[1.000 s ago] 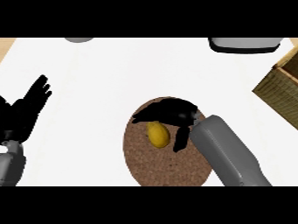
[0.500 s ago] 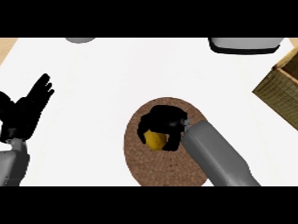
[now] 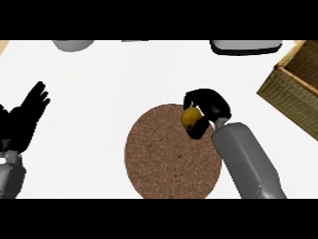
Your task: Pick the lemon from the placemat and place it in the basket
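Yellow lemon (image 3: 188,116) over brown placemat's (image 3: 168,158) upper-right edge, near basket (image 3: 306,88).

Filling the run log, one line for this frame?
right robot hand: shut on lemon | over placemat edge | basket: to right | left robot hand: open, resting

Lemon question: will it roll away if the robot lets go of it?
Probably a bit. The lemon looks rounded and smooth, so it could roll or slip. The right hand curls round it, which should steady it. The placemat looks rough, so it might slow a roll.
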Available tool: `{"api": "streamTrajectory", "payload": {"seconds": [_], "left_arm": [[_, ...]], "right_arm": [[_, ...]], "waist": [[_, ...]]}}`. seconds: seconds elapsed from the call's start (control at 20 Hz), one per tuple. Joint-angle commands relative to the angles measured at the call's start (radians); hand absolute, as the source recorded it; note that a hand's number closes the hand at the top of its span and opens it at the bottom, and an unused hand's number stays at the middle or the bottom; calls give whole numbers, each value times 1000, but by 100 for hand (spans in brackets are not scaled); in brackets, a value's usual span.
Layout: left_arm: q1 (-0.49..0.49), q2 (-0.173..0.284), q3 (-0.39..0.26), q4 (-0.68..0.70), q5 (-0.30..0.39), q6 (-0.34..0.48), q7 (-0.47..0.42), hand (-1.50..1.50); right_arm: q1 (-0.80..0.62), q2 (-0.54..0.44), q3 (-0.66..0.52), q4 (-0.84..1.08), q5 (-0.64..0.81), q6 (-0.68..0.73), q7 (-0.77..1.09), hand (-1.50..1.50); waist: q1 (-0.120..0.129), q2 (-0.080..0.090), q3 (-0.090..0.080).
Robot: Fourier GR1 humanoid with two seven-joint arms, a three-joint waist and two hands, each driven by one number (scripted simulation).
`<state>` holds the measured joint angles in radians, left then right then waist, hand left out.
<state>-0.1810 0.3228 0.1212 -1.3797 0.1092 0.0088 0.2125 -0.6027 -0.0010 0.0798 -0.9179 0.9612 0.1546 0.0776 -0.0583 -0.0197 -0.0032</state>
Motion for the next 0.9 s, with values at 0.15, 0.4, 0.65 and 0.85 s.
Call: {"api": "streamTrajectory", "payload": {"seconds": [0.15, 0.4, 0.65, 0.85], "left_arm": [[-35, -6, -32, 25, -2, -36, 9, 0], [-36, -23, -45, -2, 2, -39, 4, 0], [-41, -5, -18, 12, 16, -50, 7, 0], [-22, -9, -11, -3, 5, -26, 17, 0]], "right_arm": [[-78, 1, -5, -89, -156, -225, 556, 150], [-177, 1, 88, -261, -274, -542, 651, 150], [-296, 1, 259, -375, -76, -656, 945, 150], [-389, 1, 285, -473, 85, -547, 1209, 150]], "waist": [[78, 10, 2], [112, 8, 4], [72, 7, 1], [52, 4, 1]]}}
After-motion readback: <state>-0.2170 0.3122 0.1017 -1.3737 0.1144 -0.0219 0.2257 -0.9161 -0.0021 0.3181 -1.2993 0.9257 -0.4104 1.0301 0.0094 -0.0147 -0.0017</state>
